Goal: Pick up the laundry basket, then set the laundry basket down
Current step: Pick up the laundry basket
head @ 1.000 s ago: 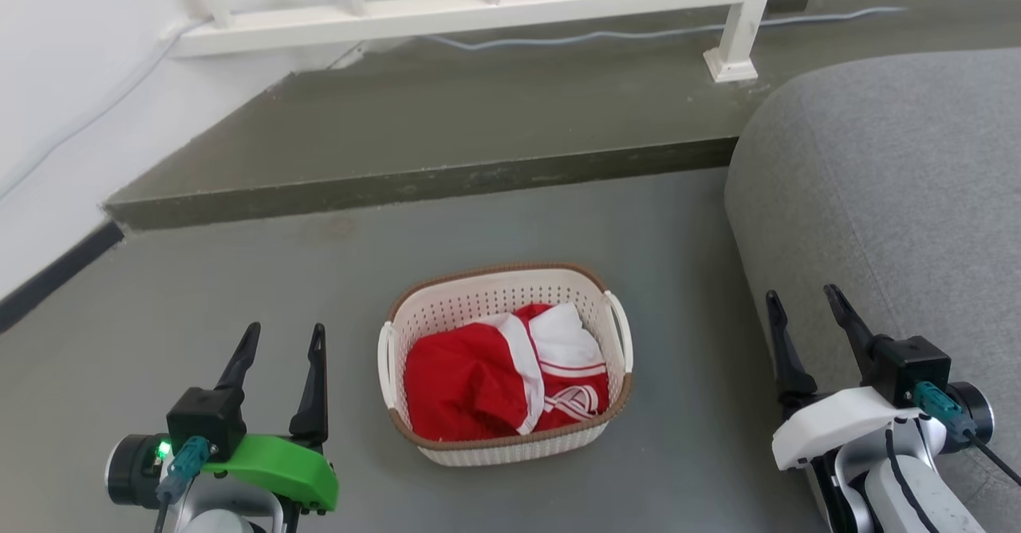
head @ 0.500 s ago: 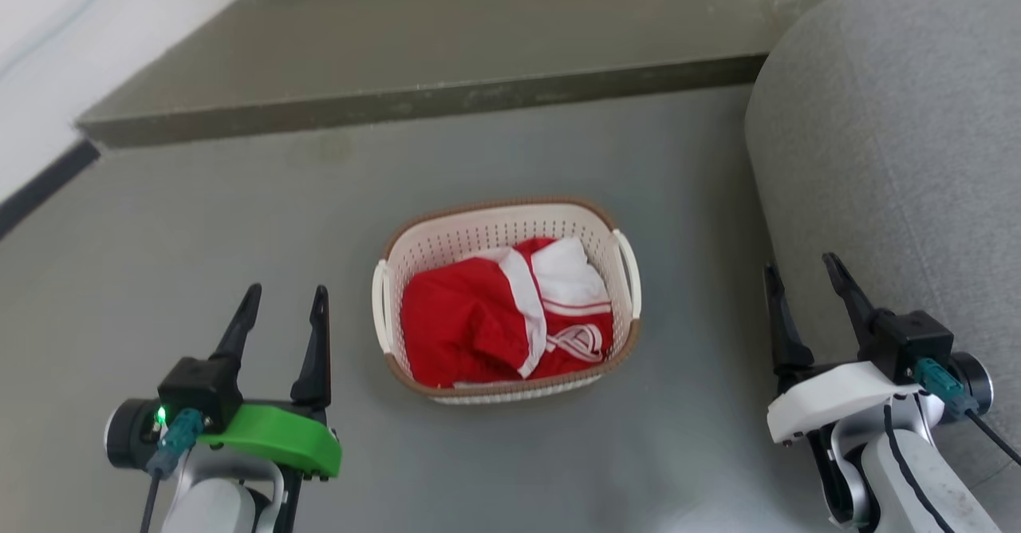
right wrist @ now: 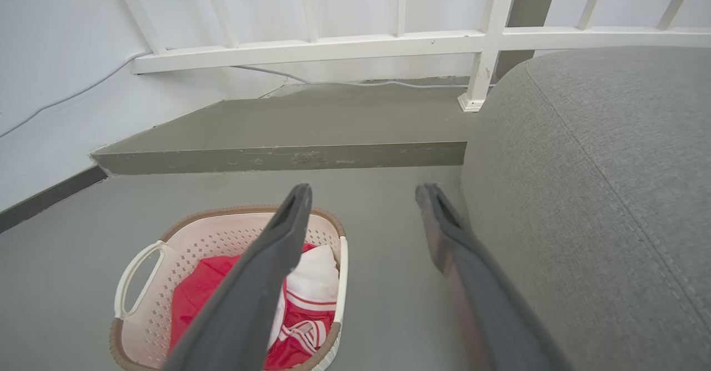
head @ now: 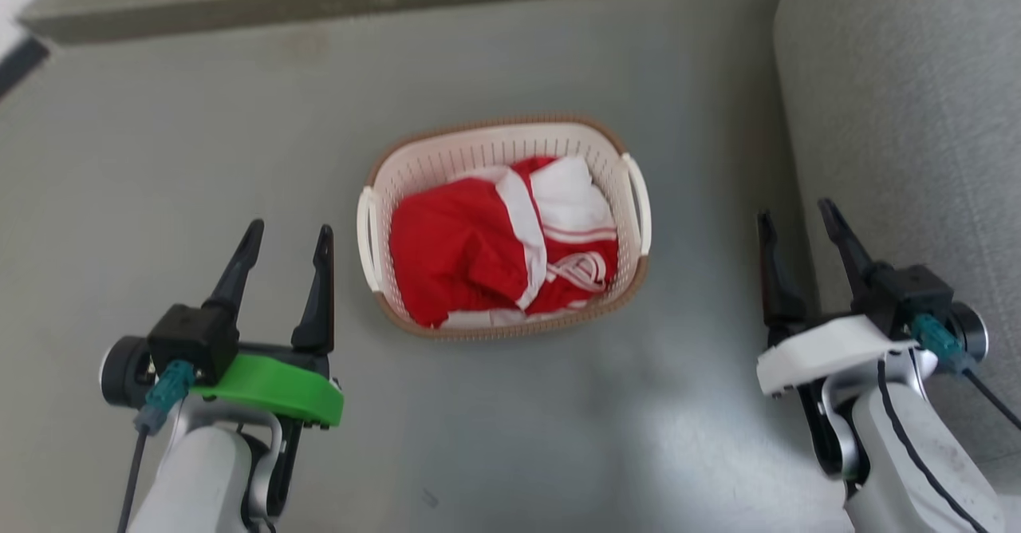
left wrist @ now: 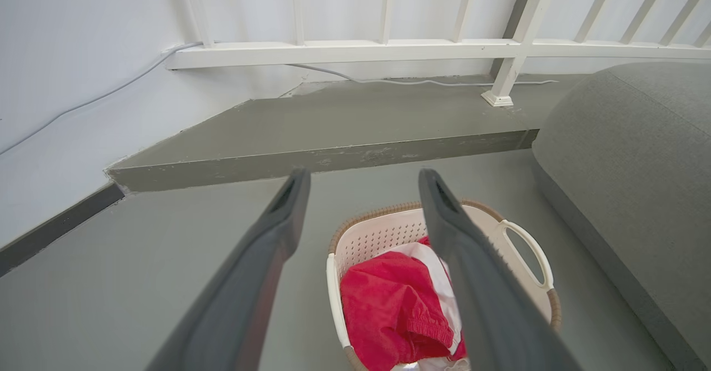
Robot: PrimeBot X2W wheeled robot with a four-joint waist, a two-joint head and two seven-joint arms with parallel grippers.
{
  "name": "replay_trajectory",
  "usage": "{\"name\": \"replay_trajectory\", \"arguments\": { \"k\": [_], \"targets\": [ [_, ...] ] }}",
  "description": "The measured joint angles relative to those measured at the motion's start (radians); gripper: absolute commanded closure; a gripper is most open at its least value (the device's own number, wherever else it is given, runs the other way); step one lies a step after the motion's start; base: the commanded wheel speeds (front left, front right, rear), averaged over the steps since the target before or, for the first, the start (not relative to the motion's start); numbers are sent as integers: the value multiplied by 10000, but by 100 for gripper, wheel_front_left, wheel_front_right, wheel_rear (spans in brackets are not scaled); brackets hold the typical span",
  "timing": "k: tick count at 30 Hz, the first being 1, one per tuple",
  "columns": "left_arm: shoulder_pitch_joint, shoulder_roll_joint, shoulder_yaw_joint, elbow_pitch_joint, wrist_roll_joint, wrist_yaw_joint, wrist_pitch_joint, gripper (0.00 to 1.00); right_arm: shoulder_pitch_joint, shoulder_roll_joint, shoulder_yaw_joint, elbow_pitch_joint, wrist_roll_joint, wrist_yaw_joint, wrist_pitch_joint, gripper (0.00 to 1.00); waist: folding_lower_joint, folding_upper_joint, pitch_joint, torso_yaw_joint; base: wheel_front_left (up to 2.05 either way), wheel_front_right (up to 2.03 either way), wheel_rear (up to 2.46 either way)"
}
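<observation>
Laundry basket (head: 447, 158) sits between left tool (head: 289, 230) and right tool (head: 795, 212), both spread, fingers pointing forward

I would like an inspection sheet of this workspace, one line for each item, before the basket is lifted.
Surface: grey floor, smooth, some glare.
Job's things: laundry basket upright on the floor between the tools, holding red and white clothing.
Clutter: nothing seen.
Tools: left tool open, empty, beside the basket; right tool open, empty, near the sofa.
Cables: pale cable along the wall; leads at both wrists.
Surroundings: raised step, white railing, grey sofa.
</observation>
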Motion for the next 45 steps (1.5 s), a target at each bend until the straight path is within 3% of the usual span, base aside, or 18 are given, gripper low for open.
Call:
{"name": "replay_trajectory", "arguments": {
  "k": [27, 36, 45],
  "targets": [
    [-2249, 121, 244, 441, -33, -443, -29, 0, -2625, 391, 46, 186, -257, -4, -67, 0, 0, 0, 3643, -83, 0, 0, 0],
    [-3192, 182, 203, 1363, -63, -796, 27, 0, -3509, 500, 173, 1177, -151, 40, -71, 0, 0, 0, 4642, -141, 0, 0, 0],
    [-3969, 230, 132, 2755, -360, -1078, 571, 0, -4608, 621, 558, 2470, -50, 382, -6, 0, 0, 0, 5161, -279, 0, 0, 0]
  ]
}}
